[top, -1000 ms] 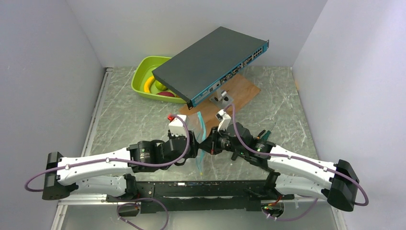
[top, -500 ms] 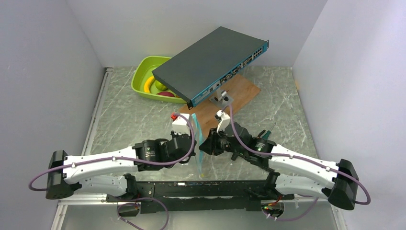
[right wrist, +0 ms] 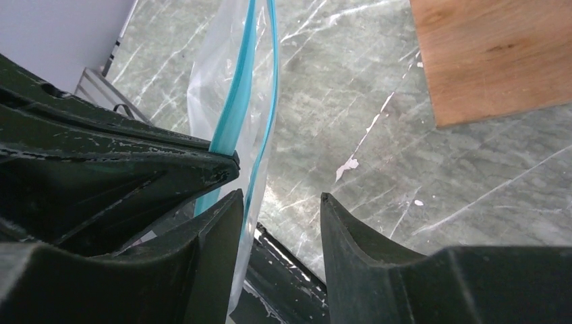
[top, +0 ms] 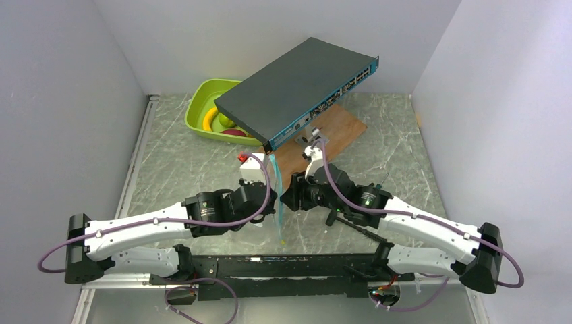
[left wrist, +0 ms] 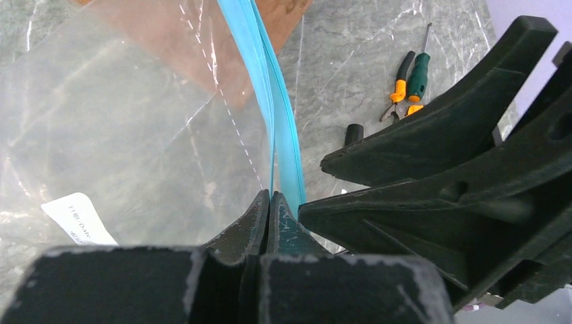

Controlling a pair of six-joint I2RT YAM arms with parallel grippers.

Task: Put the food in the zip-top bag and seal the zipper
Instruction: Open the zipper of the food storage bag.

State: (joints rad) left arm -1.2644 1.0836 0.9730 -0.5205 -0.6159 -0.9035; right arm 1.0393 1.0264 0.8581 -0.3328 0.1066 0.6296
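The zip-top bag [left wrist: 135, 121] is clear and hangs upright between my two grippers [top: 278, 216]. Its teal zipper [left wrist: 280, 135] runs up from my left gripper [left wrist: 270, 197], which is shut on that strip. My right gripper [right wrist: 280, 206] stands open right beside it, and the bag's edge [right wrist: 256, 155] lies against the inner face of its left finger [right wrist: 219, 229]. The food [top: 226, 123] sits in the lime-green tray [top: 202, 101] at the back left: yellow bananas, a green apple and a red piece, partly hidden under a dark box.
A dark network switch [top: 297, 84] tilts over the tray and a wooden board [top: 340, 128]. A green screwdriver and orange-handled pliers [left wrist: 411, 77] lie on the marble table to the right. White walls close in on both sides.
My left gripper has shut on the zipper and shifted slightly forward. My right gripper has opened and let go of the bag.
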